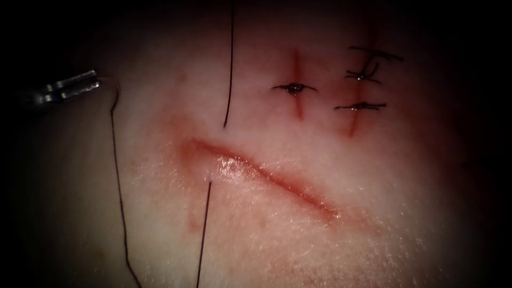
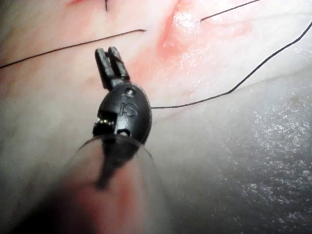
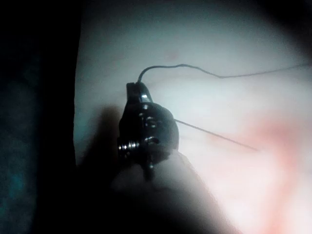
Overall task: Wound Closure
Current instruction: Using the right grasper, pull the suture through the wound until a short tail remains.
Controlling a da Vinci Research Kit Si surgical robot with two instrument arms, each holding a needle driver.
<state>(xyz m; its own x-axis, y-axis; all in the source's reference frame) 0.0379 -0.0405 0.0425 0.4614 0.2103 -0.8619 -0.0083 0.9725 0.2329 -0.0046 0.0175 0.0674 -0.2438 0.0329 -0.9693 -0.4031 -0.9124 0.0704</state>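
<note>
Now, left end effector (image 1: 92,82) left of cut (image 1: 261,173) | grips thread (image 1: 118,197) | right end effector (image 3: 138,90) clamps thread | needle: cannot tell

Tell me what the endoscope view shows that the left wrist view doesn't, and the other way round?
The endoscope view shows two short stitched cuts with dark knots. The left wrist view shows the grey surface beside the pale pork tissue. Both show the long glistening red cut, the dark suture thread and the left arm's slim metal claw.

Left tool (image 1: 88,85), jaws closed on thread (image 1: 118,186), left of cut (image 1: 266,178).
</note>
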